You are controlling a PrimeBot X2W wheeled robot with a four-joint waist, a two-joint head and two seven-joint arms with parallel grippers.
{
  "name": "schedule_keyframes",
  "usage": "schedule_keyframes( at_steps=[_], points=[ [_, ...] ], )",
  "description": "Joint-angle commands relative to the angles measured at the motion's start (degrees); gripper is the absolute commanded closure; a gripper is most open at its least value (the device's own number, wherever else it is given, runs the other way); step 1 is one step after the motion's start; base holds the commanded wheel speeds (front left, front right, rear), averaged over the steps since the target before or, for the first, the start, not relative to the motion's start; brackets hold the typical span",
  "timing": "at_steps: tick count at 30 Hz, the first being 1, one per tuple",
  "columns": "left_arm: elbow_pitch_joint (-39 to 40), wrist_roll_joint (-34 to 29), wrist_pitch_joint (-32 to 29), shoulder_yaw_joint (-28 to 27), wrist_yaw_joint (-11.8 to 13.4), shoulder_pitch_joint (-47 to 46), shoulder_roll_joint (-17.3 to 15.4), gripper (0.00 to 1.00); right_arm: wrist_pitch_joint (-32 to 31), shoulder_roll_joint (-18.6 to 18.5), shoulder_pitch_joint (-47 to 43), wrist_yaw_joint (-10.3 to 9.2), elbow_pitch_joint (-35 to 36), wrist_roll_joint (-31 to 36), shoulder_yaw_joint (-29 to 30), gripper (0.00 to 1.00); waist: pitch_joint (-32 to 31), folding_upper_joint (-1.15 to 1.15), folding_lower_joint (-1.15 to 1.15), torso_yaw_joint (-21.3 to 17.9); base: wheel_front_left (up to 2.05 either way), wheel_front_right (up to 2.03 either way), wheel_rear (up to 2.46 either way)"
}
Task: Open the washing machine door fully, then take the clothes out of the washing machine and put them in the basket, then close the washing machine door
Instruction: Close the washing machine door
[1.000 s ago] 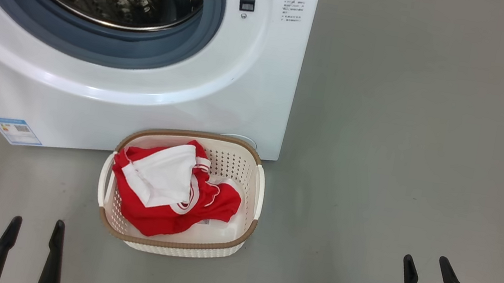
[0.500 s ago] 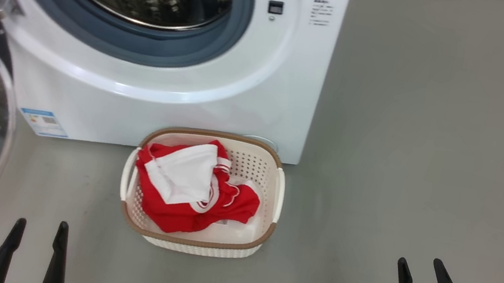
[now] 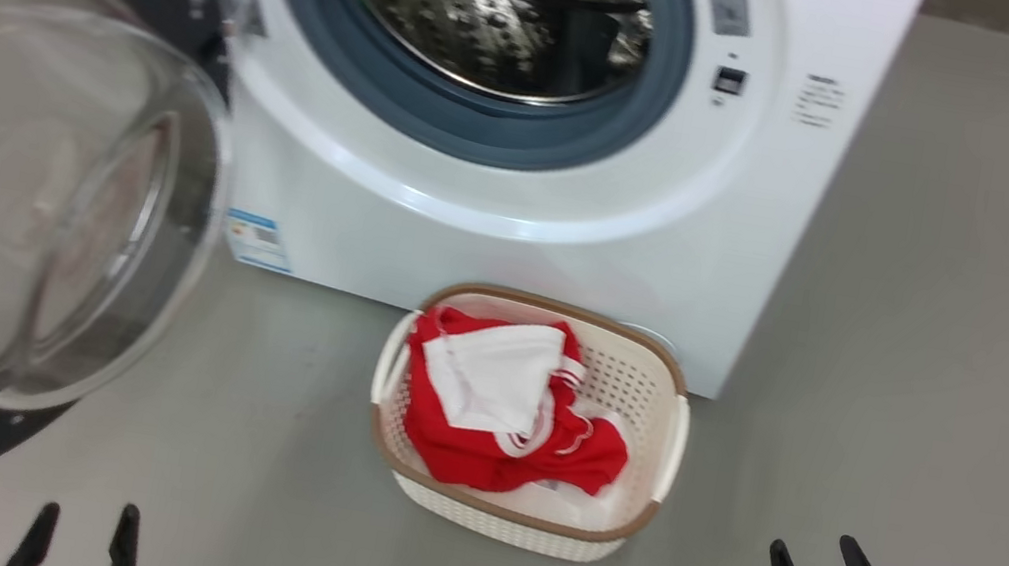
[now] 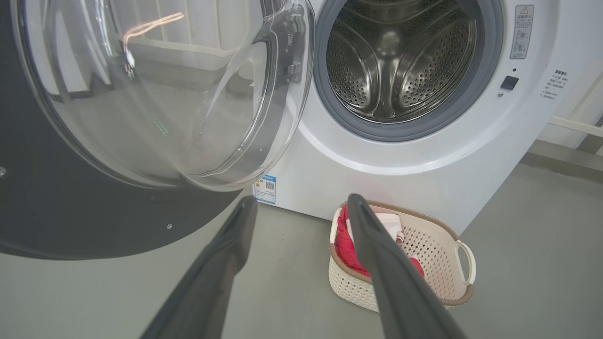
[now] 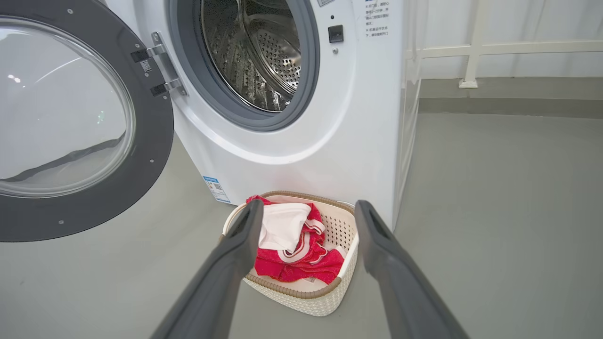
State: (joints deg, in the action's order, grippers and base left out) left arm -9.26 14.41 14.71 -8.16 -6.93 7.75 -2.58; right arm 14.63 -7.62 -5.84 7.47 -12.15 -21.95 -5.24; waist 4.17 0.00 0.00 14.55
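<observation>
Clothes laid in basket; washing machine door hung open, ahead-left of nearer left pincer; right pincer likewise released.

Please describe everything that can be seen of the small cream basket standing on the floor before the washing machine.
The small cream-white perforated plastic basket, a rounded rectangle with a brown woven-look rim and two pale side handles, stands upright on the grey floor, close before the white front-loading washing machine; whether they touch is unclear. Crumpled red clothes with white trim lie inside it.
</observation>
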Motion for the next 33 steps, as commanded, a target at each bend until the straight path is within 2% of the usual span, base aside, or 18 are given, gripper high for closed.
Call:
schedule_keyframes(
  at_steps=[1, 9, 14, 20, 30, 33],
  points=[
    [0.98, 0.65, 0.29, -0.91, 0.63, 0.05, -0.31, 0.00, 0.37, -1.45, 0.88, 0.02, 0.98, -0.70, -2.00, 0.00, -2.64, 0.00, 0.00, 6.21, 0.00, 0.00, 0.00],
    [1.38, 2.82, 0.29, 1.14, 3.09, 1.70, -0.31, 0.00, 0.37, -1.51, 0.43, 0.02, 0.62, -1.21, -4.04, 0.00, -3.17, 0.00, 0.00, 12.81, 0.00, 0.00, 0.00],
    [2.94, 4.73, 0.29, 0.53, 5.02, 2.87, -0.31, 0.00, 0.37, -2.12, 2.65, 0.02, -0.54, -1.67, -7.10, 0.00, -2.38, 0.00, 0.00, 13.79, 0.00, 0.00, 0.00],
    [3.97, 5.82, 0.29, 0.18, 6.03, 3.52, -0.31, 0.00, 0.37, -2.77, 4.78, 0.02, -1.70, -2.25, -9.02, 0.00, -1.89, 0.00, 0.00, 14.20, 0.00, 0.00, 0.00],
    [4.26, 6.39, 0.29, -0.50, 5.93, 3.08, -0.30, 0.00, 0.37, -3.20, 5.59, 0.02, -2.18, -2.83, -9.90, 0.00, -1.83, 0.00, 0.00, 14.20, 0.00, 0.00, 0.00],
    [4.65, 6.66, 0.29, -1.41, 4.93, 1.94, -0.30, 0.98, 0.37, -2.90, 5.16, 0.02, -2.14, -2.72, -9.72, 0.00, -1.91, 0.00, 0.00, 14.11, 0.00, 0.00, 0.00]
  ],
)
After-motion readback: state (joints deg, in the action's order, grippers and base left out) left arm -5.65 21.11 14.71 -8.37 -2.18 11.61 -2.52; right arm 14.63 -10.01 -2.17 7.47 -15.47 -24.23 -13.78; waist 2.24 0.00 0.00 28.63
